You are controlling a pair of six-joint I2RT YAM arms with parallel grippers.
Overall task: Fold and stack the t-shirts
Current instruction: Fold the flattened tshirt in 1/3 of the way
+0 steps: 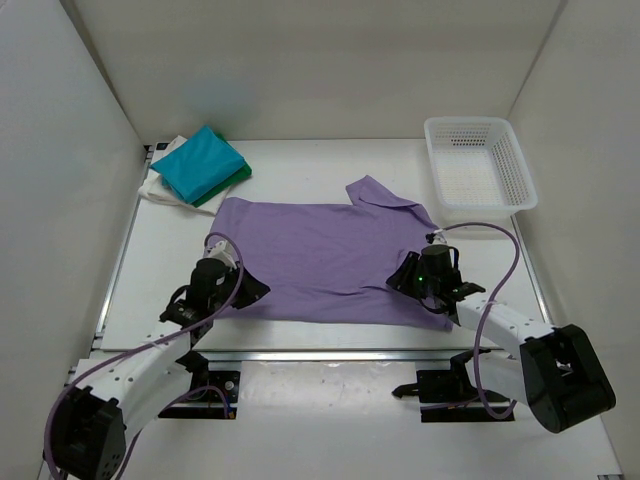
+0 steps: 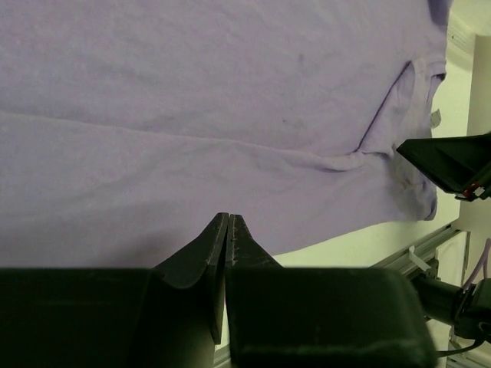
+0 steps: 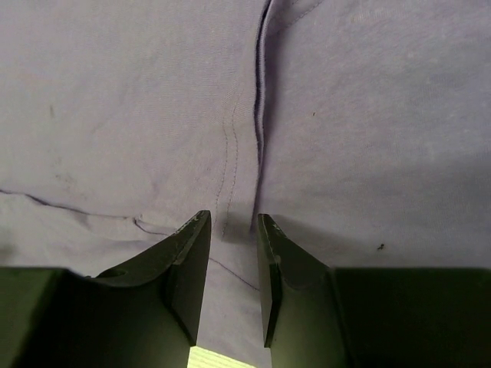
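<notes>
- My left gripper is pressed together at the near edge of the shirt; I cannot tell if cloth is pinched.
- My right gripper stands apart over a seam.
- The shirt lies flat mid-table: soft, light, limp. I judge the near corners the best hold.
- Folded stack sits far left.

We took this for a robotics lab cell: a left arm and a right arm were bolted at the near edge of a white surface, boxed in by plain white panels, with an aluminium rail and exposed purple cabling.
</notes>
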